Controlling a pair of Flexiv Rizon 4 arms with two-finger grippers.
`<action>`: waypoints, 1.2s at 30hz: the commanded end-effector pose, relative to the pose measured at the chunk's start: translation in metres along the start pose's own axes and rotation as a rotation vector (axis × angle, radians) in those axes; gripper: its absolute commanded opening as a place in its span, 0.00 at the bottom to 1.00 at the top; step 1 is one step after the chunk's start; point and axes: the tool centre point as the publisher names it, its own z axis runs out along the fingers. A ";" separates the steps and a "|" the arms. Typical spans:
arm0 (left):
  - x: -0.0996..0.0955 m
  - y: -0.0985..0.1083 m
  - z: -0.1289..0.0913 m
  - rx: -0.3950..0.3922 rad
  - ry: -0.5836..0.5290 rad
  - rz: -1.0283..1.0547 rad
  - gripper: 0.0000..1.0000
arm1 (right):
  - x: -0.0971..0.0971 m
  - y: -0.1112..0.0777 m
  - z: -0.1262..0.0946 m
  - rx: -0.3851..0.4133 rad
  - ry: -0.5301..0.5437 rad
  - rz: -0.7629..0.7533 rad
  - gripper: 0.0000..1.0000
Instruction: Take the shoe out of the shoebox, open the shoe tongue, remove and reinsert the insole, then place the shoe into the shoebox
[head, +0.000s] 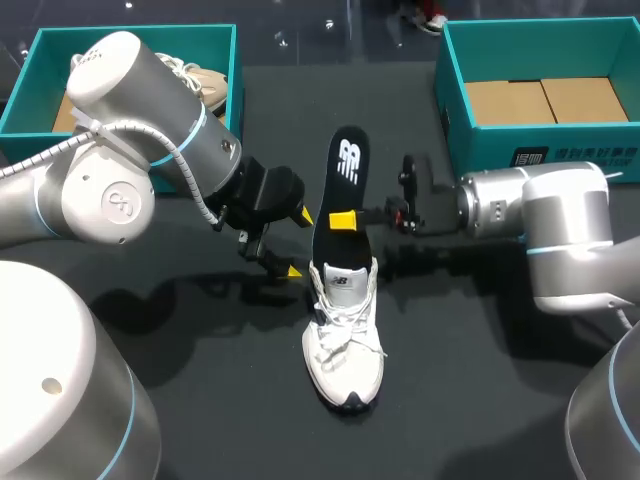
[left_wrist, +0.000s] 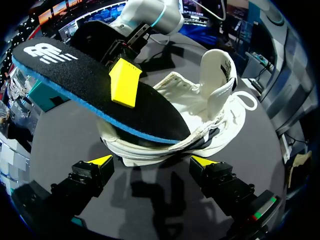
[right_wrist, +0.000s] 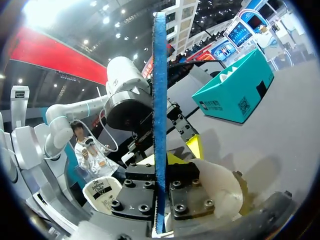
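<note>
The shoe (head: 343, 330) is unboxed, tongue (head: 343, 284) open, insole (head: 340, 185) half out in the right end effector's (head: 345, 219) grasp, left end effector (head: 299, 243) released; reinsertion and reboxing remain.

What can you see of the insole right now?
The insole is a thin, flexible-looking foam piece, black on top with a white logo near its free end and blue along its edge and underside. The right gripper pinches it near the middle, one yellow tip on the top face. It slopes, logo end raised off the table, the other end resting in the opening of the white shoe. The open left gripper is beside it, not touching.
</note>
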 end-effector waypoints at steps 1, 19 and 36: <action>0.001 0.000 -0.001 -0.002 0.000 0.001 1.00 | 0.005 -0.010 0.000 -0.001 -0.043 0.014 0.00; 0.001 0.000 -0.001 -0.002 0.000 0.001 1.00 | 0.010 -0.057 0.001 0.014 -0.103 0.110 0.00; 0.001 0.000 -0.001 -0.002 0.000 0.001 1.00 | 0.012 -0.011 -0.003 0.026 -0.084 0.003 0.24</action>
